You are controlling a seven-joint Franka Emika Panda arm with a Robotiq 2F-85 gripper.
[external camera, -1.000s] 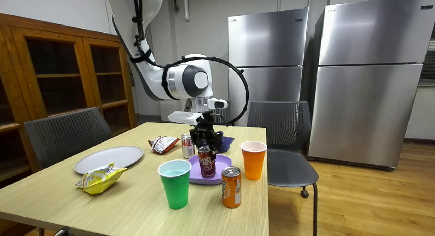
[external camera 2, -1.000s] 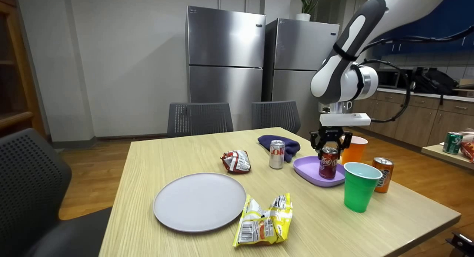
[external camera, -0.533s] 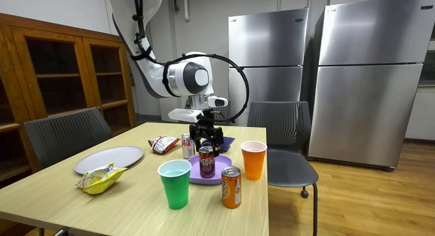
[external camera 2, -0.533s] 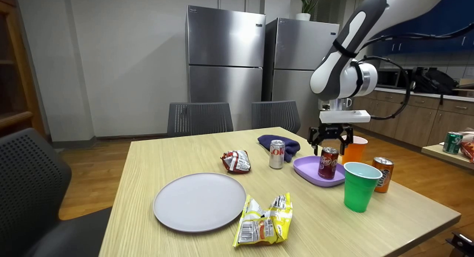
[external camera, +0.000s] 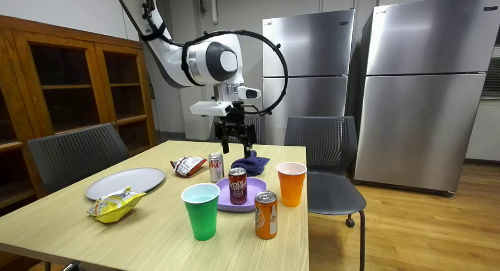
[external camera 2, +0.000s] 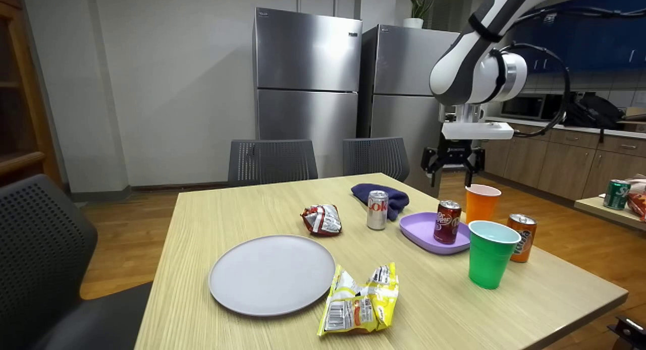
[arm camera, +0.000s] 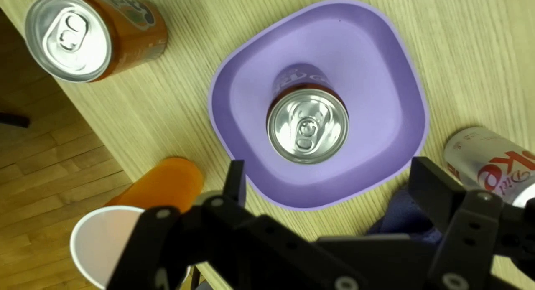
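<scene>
Black two-finger claw: jaws wide apart, hanging clear above dark-red cylindrical metal Dr Pepper can. Can upright inside purple rounded-square plastic dish, on pale wood-grain table. Near dish: tall orange plastic cup, green plastic cup, orange cylindrical metal soda can, silver cylindrical metal Diet Coke can. Crumpled dark-blue fabric cloth beside Diet Coke can in both exterior views.
</scene>
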